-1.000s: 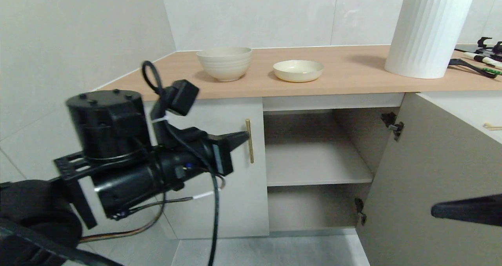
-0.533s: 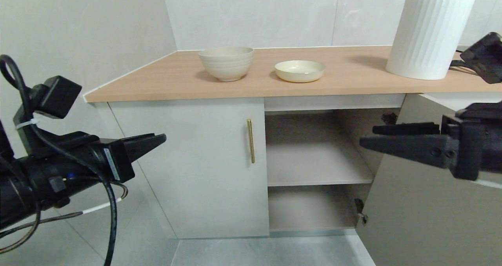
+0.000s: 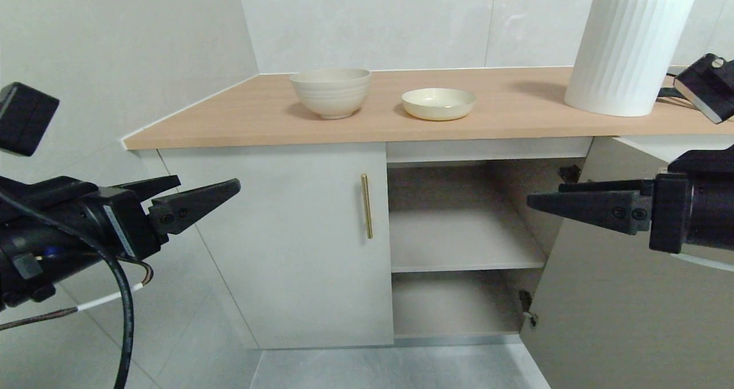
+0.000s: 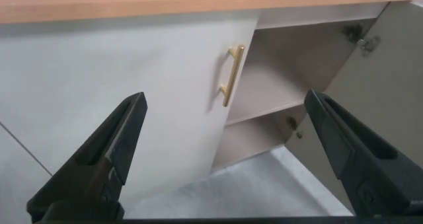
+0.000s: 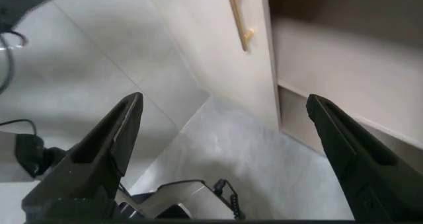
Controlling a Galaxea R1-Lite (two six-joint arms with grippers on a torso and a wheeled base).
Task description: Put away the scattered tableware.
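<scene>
A cream ribbed bowl point(image 3: 331, 92) and a shallow cream dish point(image 3: 438, 103) stand side by side on the wooden countertop point(image 3: 258, 119). Below it, the cabinet's left door point(image 3: 287, 240) is shut; its gold handle point(image 3: 366, 205) point(image 4: 231, 75) point(image 5: 239, 16) runs upright. The right door point(image 3: 631, 286) hangs open, showing two bare shelves point(image 3: 459, 240). My left gripper point(image 3: 207, 181) point(image 4: 225, 97) is open in front of the shut door, left of the handle, holding nothing. My right gripper point(image 3: 545, 194) point(image 5: 223, 100) is open before the open door, also holding nothing.
A tall white ribbed cylinder point(image 3: 628, 50) stands on the counter at the right. Tiled walls close the corner behind and to the left. Grey tiled floor point(image 3: 390, 366) lies below the cabinet.
The left arm has pulled back to the left from near the gold handle and its gripper has opened. The right arm has risen into view in front of the open door.
</scene>
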